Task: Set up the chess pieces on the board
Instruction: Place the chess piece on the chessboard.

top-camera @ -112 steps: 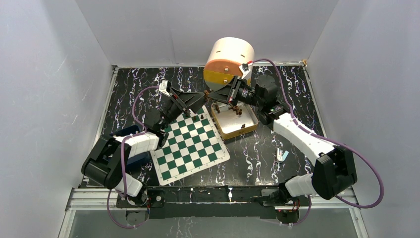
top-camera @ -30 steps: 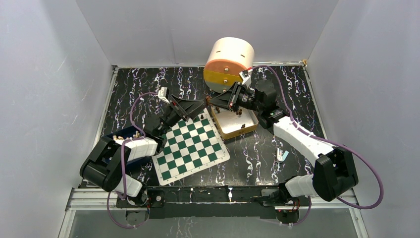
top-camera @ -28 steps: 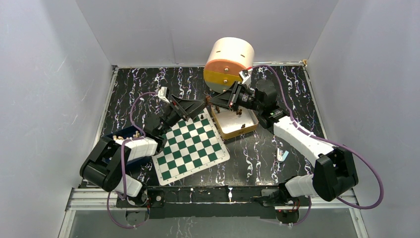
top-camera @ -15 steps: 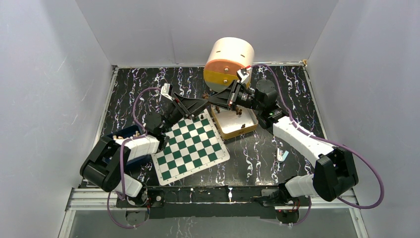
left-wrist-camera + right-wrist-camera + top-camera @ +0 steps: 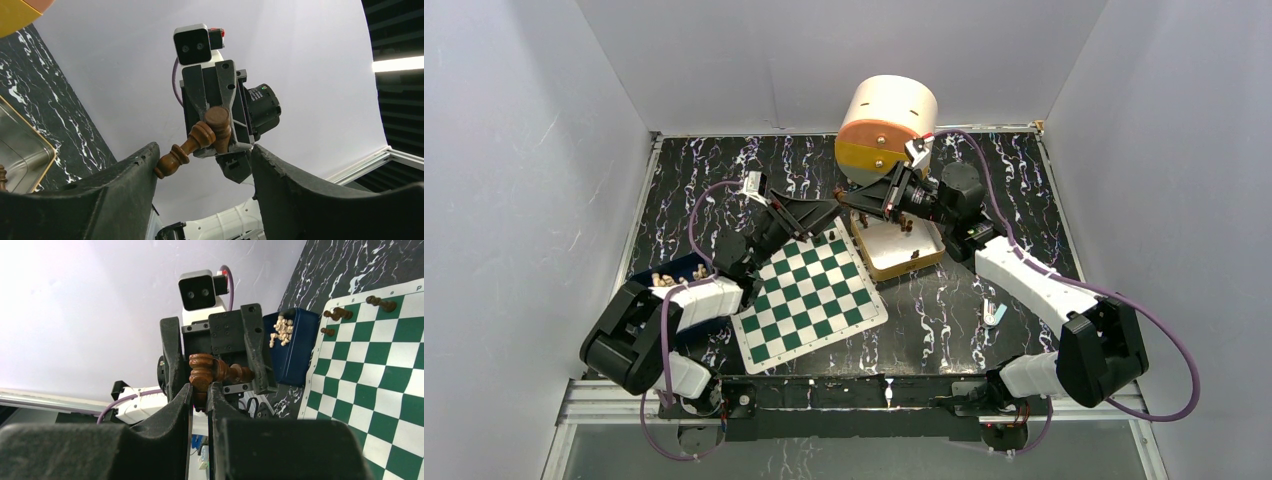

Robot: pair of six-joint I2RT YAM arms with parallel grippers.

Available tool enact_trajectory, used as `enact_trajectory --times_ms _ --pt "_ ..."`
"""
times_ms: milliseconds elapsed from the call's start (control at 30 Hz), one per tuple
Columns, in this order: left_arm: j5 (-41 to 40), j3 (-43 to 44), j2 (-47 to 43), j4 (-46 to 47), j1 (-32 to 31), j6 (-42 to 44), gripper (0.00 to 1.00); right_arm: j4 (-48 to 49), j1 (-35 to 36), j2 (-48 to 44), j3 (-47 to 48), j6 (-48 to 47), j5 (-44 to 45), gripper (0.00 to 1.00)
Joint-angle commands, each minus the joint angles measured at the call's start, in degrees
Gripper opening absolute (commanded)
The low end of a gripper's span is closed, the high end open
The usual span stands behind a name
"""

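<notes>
The right hand (image 5: 844, 193) clenches a brown chess piece (image 5: 192, 142) in the air near the far corner of the board (image 5: 809, 290). The left hand (image 5: 828, 209) faces it, released, with its fingers (image 5: 255, 347) spread on either side of the piece. Three more pieces (image 5: 337, 314) sit on the board's edge squares.

Robot lab test cell, not a home or shop. Plain white walls (image 5: 524, 200) box the table (image 5: 1024, 190) in on its left, far and right sides. Tabletop is black w/ white marble veining. An alu rail (image 5: 589, 400) runs along the near edge, w/ the left arm (image 5: 699, 298) and right arm (image 5: 1029, 280) bolted there. Purple cables (image 5: 1192, 370) loop off both arms. Each wrist carries a cam (image 5: 194, 45). Left wrist view shows a ceiling strip light (image 5: 397, 64) past the wall top.
</notes>
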Motion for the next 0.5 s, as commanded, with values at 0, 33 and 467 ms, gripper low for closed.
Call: enact_trajectory --times_ms 0,33,467 --pt "-2.63 -0.48 -3.86 3.89 -0.32 -0.69 0.61 0.77 0.15 -1.6 -0.41 -2.03 2.02 0.14" --pt "-2.94 -0.59 -3.8 3.88 -0.32 -1.02 0.59 0.6 0.14 -1.61 -0.48 -2.14 2.14 0.14" --pt "-6.52 -3.46 -3.64 3.75 -0.23 -3.34 0.41 -0.81 0.06 -1.96 -1.01 -3.54 3.63 0.14"
